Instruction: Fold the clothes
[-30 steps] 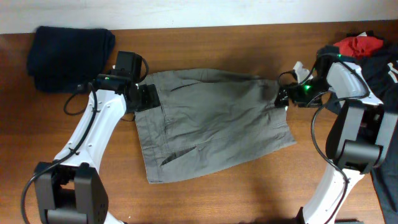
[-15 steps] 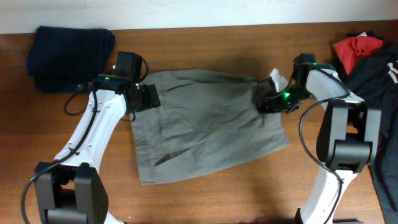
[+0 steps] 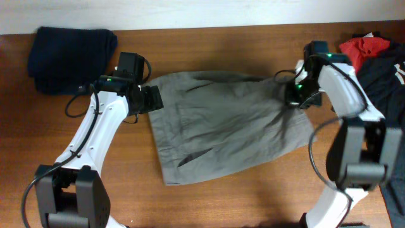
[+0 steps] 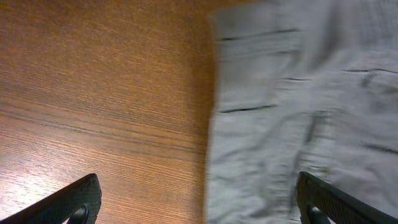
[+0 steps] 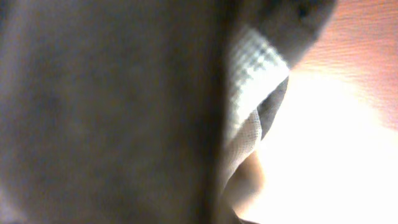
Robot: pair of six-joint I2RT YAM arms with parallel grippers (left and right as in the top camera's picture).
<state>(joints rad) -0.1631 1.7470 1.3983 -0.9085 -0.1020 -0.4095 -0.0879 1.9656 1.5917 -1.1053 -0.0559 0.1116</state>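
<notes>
One garment [image 3: 228, 130], right hand [image 3: 295, 100] pinching (overhead only)

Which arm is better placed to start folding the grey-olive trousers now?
Right. The right pincer is shut on the grey-olive trousers at their right edge; the left pincer stands open over the left edge, holding nothing.

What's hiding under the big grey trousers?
Only the wooden table shows around the grey trousers, which lie spread on it. Anything beneath the cloth is covered, so I cannot tell.
</notes>
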